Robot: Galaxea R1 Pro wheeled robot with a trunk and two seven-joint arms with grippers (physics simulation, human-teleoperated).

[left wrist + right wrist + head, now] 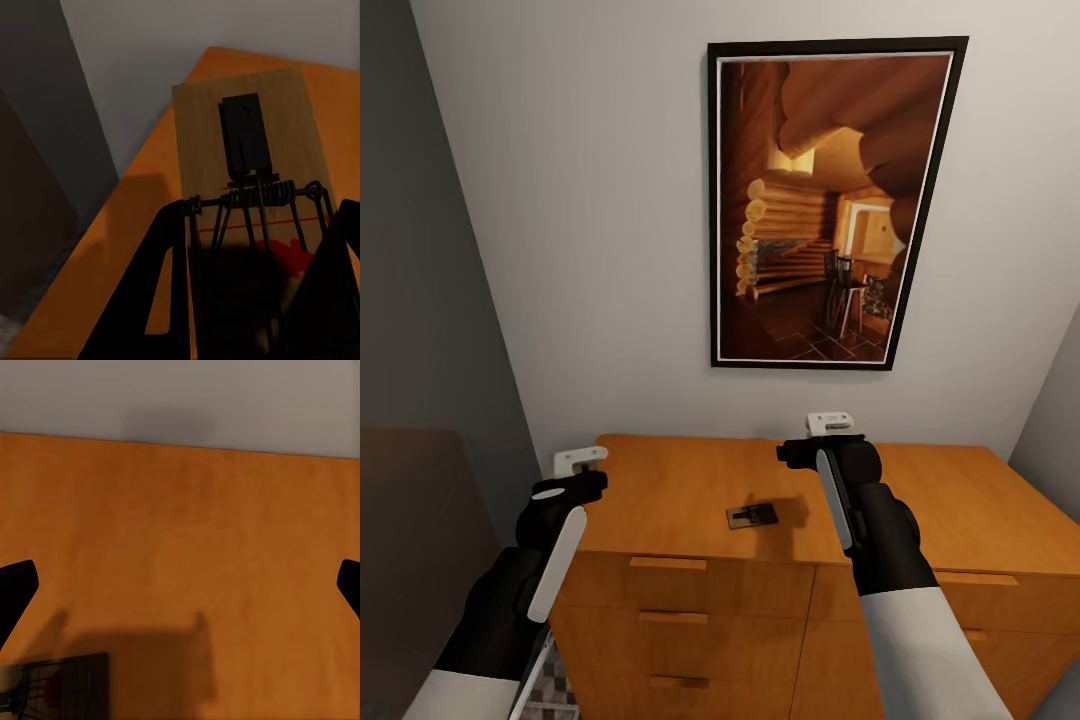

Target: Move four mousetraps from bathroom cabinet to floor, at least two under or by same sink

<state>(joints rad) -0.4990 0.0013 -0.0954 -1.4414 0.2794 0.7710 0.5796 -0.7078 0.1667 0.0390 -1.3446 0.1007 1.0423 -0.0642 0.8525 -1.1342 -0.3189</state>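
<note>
Left hand (255, 300) gripping mousetrap (251, 150), over cabinet (690, 490)

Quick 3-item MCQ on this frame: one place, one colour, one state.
1. Where does the loose trap lie?
A. on the cabinet top
B. on the floor
C. in an open drawer

2. What colour is the picture frame?
A. white
B. black
C. gold

3. What state is the right gripper in?
A. shut on a trap
B. shut and empty
C. open and empty

Answers:
1 A: the trap lies flat on the top of the cabinet, and the drawers are shut.
2 B: the frame is black.
3 C: the right gripper has its fingers wide apart with bare wood between them.
</note>
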